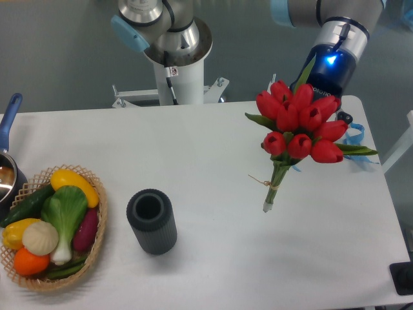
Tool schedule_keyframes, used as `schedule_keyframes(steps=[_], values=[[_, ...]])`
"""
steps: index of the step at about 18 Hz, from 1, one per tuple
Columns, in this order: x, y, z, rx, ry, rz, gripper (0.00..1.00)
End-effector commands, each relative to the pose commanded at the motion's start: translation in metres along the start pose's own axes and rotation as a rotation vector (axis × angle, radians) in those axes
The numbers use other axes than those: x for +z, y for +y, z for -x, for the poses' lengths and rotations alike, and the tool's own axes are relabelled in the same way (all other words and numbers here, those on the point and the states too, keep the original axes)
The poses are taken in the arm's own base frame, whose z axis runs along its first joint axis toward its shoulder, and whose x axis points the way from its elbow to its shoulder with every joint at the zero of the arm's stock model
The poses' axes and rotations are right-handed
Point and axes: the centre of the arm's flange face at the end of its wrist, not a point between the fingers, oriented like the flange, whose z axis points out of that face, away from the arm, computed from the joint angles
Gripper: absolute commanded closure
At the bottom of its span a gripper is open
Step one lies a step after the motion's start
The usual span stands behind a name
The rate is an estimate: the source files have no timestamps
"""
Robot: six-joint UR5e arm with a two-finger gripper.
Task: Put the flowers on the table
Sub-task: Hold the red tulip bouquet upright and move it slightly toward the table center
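At the near left edge, a wicker basket (97, 242) heaped with vegetables, a yellow pepper on top. Behind it at the far left, part of a blue-handled pan (8, 129). Just right of the basket, a dark ribbed cylinder (151, 221), open end up, on the white table (213, 148). Further right, above the table's right half, the flowers (298, 126): red tulips bunched high, blooms turned toward the lens, tied stems slanting down-left with the cut tips well clear of the tabletop. Directly behind and above the blooms, the gripper (321, 90), fingers hidden by petals, hence open or closed not discernible. Apparently carried by the upper stems, held still high over the tabletop. A light-blue ribbon (353, 137) peeking out at the right.
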Motion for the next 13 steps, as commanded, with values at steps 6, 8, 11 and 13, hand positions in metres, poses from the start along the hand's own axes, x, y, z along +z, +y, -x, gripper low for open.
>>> schedule_keyframes(steps=[6,8,11,13], values=[[-0.011,-0.003,-0.001,0.009,-0.029,0.016,0.68],[-0.014,-0.003,-0.001,0.016,-0.053,0.047,0.68],[-0.019,-0.007,-0.004,0.037,-0.107,0.124,0.68],[-0.022,-0.008,-0.006,0.053,-0.153,0.195,0.68]])
